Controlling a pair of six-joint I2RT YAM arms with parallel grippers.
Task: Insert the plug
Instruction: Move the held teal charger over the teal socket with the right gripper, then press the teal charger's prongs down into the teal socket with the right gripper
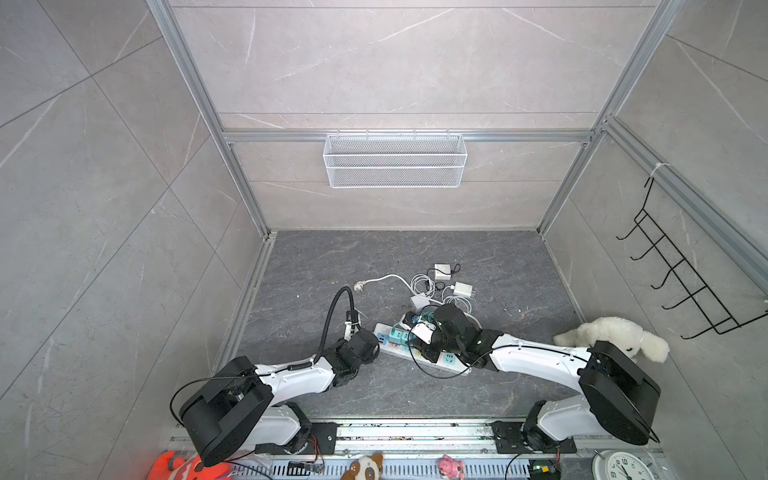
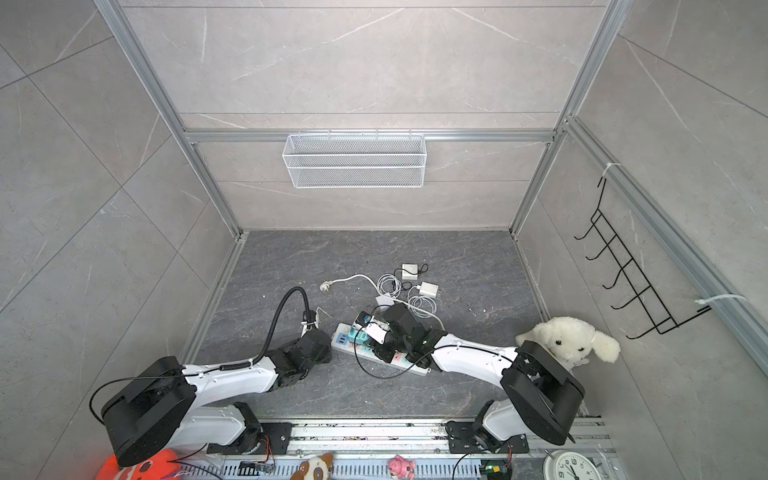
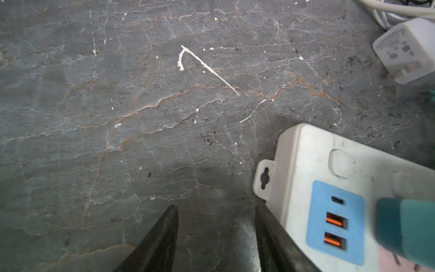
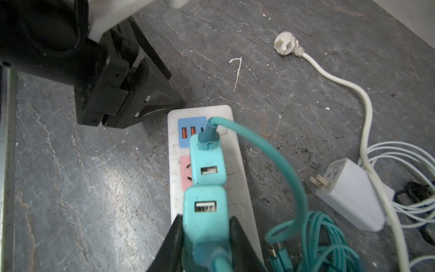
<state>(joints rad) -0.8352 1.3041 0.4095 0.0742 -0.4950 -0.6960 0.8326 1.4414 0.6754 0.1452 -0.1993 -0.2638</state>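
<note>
Because the task's plug has to be pressed straight down into a socket, the right hand (image 4: 205, 219) is clamped tight on the flanks of the teal charger (image 4: 203, 230), leaving the face with its USB port clear; the charger sits over the power strip (image 4: 237, 186), just behind a second teal charger (image 4: 208, 164) that already stands in the strip, and it seems to be above the socket panel just past the pink one, though I cannot tell whether its pins have entered, since the body hides them; gripping by the sides reads as a way to keep the body upright and square to the socket during the push. The left hand (image 3: 217, 207) stands open at the strip's USB end, with nothing between its fingers but bare worktop (image 3: 117, 117); one finger (image 3: 270, 230) lies along the strip's edge beside the blue USB panel (image 3: 336, 221), which I take for a brace, so that the light strip cannot slide or tip while the other arm bears down. In a top view the strip (image 1: 451, 360) lies slantwise between the two arms, within reach of both. The coiled teal lead (image 4: 324, 245), a loose white charger (image 4: 350, 195) and a white three-pin plug (image 4: 286, 43) lie beside the strip rather than on it, so none of them fouls the socket.
</note>
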